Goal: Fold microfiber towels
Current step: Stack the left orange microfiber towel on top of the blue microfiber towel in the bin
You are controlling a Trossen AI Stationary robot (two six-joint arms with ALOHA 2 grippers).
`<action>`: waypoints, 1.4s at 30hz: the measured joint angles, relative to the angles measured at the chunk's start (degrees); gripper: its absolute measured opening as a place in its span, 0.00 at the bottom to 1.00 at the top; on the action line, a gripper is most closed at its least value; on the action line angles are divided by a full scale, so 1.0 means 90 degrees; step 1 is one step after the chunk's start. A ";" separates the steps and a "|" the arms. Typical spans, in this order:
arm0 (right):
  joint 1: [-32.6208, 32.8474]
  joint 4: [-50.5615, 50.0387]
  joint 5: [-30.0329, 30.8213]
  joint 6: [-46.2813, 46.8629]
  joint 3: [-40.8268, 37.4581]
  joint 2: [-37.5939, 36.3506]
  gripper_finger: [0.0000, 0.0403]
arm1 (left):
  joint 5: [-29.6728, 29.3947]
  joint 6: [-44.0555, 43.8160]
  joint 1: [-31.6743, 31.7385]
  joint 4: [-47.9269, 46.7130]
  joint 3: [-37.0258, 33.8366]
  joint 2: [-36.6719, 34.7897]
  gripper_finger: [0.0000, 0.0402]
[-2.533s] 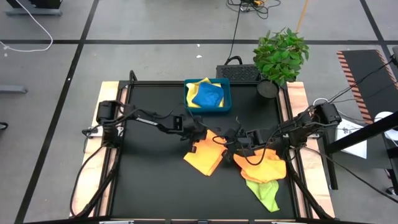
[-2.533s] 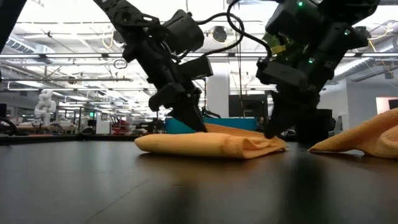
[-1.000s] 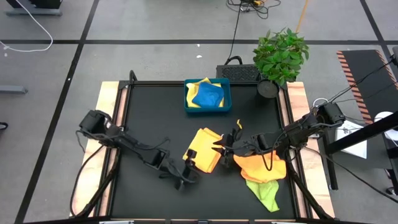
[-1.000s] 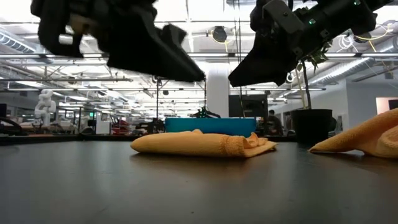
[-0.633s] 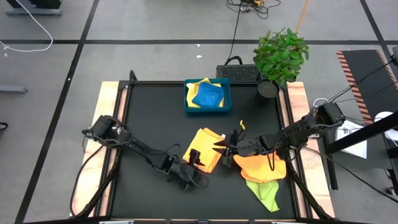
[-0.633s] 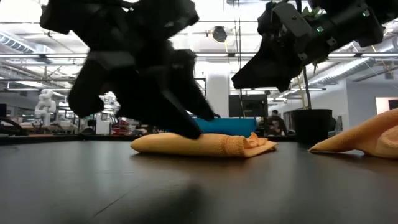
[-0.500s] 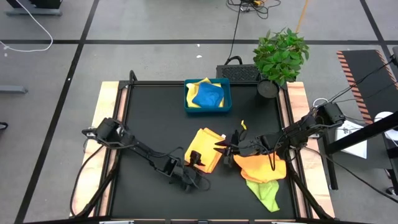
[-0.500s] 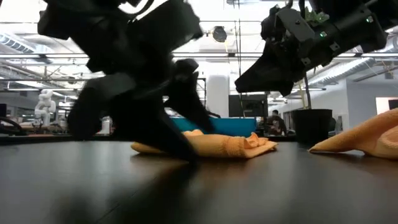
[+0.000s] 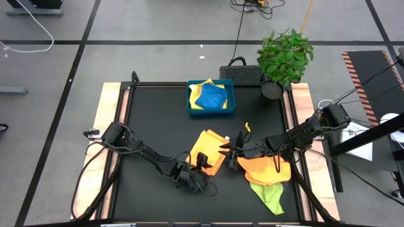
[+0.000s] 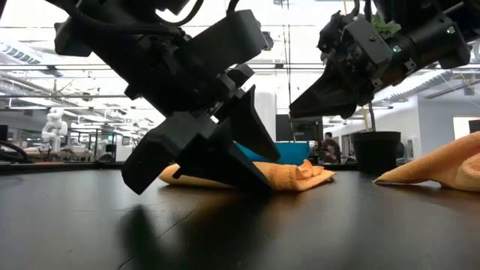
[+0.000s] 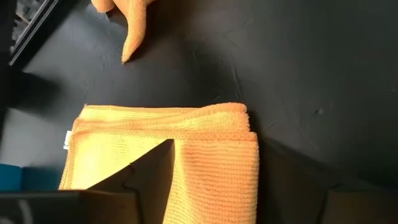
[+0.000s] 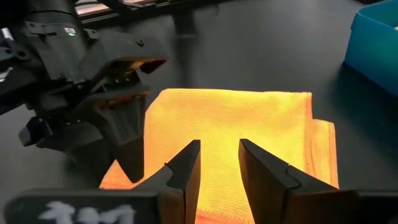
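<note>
A folded orange-yellow towel [image 9: 211, 146] lies flat on the black table, also seen in the low view [image 10: 289, 177] and both wrist views [image 11: 205, 162] [image 12: 249, 124]. My left gripper [image 9: 201, 164] [image 10: 199, 180] is open, down at the towel's near edge, its fingers either side of a folded corner [image 11: 249, 124]. My right gripper [image 9: 228, 153] [image 12: 219, 144] hovers above the towel's right side, open by a narrow gap with nothing in it. A crumpled orange towel [image 9: 265, 169] and a lime green one [image 9: 268, 195] lie to the right. My left gripper comes slanting down from the table's left side. One finger [image 11: 137, 177] lies over the towel's top face near its near edge, and the other [image 11: 298, 186] stands on bare table beside the folded side. Whether the first finger presses the cloth I cannot tell.
A blue tray [image 9: 232, 108] at the far middle holds a blue towel [image 9: 211, 96] and a pale yellow one [image 9: 201, 84]. A potted plant [image 9: 284, 57] and a black box [image 9: 243, 74] stand at the far right. Bare table lies to the left.
My left gripper has come down to the table and moved toward the folded towel's near edge, turning and opening wide as it came. My right gripper has sunk a little over the towel. The towel has stayed where it was.
</note>
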 joint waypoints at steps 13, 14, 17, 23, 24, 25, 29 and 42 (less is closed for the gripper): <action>0.0048 0.0061 -0.0563 -0.1187 0.0000 0.0000 0.26 | 0.0360 0.0017 0.0137 -0.0016 -0.0024 0.0019 0.24; 0.0078 0.0034 -0.0646 -0.1472 0.0000 0.0000 0.25 | 0.0367 0.0036 0.0137 0.0012 -0.0027 0.0022 0.21; 0.0220 0.0016 -0.0672 -0.2213 0.0000 0.0000 0.25 | 0.0494 0.0167 0.0153 0.0031 -0.0029 0.0029 0.12; 0.0340 0.0013 -0.0684 -0.2295 0.0002 -0.0002 0.25 | 0.0945 0.0213 0.0220 -0.0238 -0.0047 -0.0229 0.03; 0.0340 0.0011 -0.0787 -0.2279 0.0002 0.0000 0.26 | 0.1038 0.0140 0.0240 -0.0398 -0.0058 -0.0333 0.03; 0.0340 0.0017 -0.0887 -0.2286 0.0002 0.0000 0.27 | 0.1074 0.0046 0.0262 -0.0451 -0.0061 -0.0436 0.03; 0.0394 0.0089 -0.1006 -0.2471 0.0010 -0.0002 0.35 | 0.1271 -0.0094 0.0335 -0.0771 -0.0044 -0.1013 0.01; 0.0464 0.1282 -0.1018 -0.2977 0.0012 0.1148 0.69 | 0.1339 -0.0083 0.0662 -0.1345 -0.0039 -0.1506 0.01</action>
